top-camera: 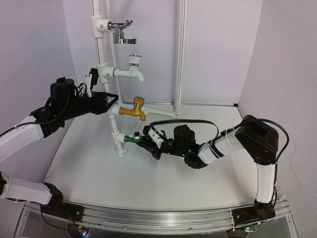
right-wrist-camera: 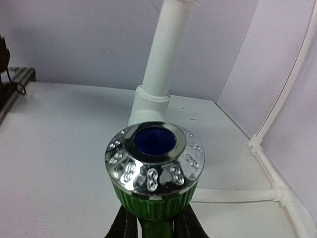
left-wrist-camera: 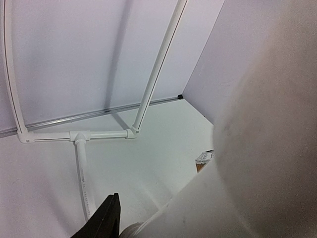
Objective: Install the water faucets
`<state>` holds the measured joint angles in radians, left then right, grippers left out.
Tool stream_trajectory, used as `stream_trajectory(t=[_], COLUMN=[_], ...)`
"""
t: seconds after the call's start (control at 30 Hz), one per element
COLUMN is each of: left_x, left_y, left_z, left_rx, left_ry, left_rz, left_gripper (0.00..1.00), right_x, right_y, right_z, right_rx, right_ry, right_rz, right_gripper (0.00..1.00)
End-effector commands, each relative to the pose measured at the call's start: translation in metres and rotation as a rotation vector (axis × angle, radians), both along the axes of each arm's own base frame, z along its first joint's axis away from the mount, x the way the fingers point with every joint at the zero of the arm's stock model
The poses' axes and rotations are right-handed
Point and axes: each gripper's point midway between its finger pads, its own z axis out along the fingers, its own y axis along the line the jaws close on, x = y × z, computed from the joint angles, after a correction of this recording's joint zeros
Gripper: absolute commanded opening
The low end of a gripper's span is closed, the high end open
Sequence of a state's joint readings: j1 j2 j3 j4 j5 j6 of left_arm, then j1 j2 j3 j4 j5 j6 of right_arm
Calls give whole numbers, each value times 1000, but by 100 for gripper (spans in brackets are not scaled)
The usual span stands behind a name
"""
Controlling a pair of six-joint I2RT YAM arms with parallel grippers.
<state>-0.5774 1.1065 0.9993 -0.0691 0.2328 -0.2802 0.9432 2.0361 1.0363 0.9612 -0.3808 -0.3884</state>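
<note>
The bright-green water faucet (top-camera: 132, 139) with its silvery round knob (right-wrist-camera: 154, 161) sits at the lowest side fitting (top-camera: 120, 138) of the upright white pipe stand (top-camera: 102, 54). My right gripper (top-camera: 143, 142) is shut on the faucet's green body just below the knob, with a black finger (right-wrist-camera: 126, 225) on each side. In the right wrist view the white elbow fitting (right-wrist-camera: 150, 106) stands right behind the knob. My left gripper (top-camera: 108, 101) is shut round the stand's vertical pipe at mid-height. That pipe (left-wrist-camera: 257, 148) fills the left wrist view as a white blur beside one black finger (left-wrist-camera: 106, 218).
Higher on the stand are a brass-yellow tap (top-camera: 134, 110), a white tap (top-camera: 133, 69) and a chrome tap (top-camera: 120, 30). A thin white pipe frame (left-wrist-camera: 153, 74) stands along the back wall, with base pipes on the table (left-wrist-camera: 81, 163). White walls close in the back and right.
</note>
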Motion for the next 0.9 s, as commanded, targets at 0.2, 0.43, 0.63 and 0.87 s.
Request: stream_trajectory(t=[0.2,0.43,0.63,0.87], left_x=[-30,-30,-31,-31], left_y=[-21,-22,-21,-21], left_z=[-11,-11,-10,-10], left_rx=[-102,-103,-105,-105], left_ry=[202,205,203,203], left_rz=[-132,-136,-134,-139], left_gripper=[0,0,0,0], right_x=[31,47,51,34], right_y=[-11,-17,-34,-58], right_z=[17,0,-7,7], right_rx=[603,781,794,547], right_ry=[1015,1507,1646,1123], right_rz=[4,51,-20,-107], right_gripper=[0,11,37,65])
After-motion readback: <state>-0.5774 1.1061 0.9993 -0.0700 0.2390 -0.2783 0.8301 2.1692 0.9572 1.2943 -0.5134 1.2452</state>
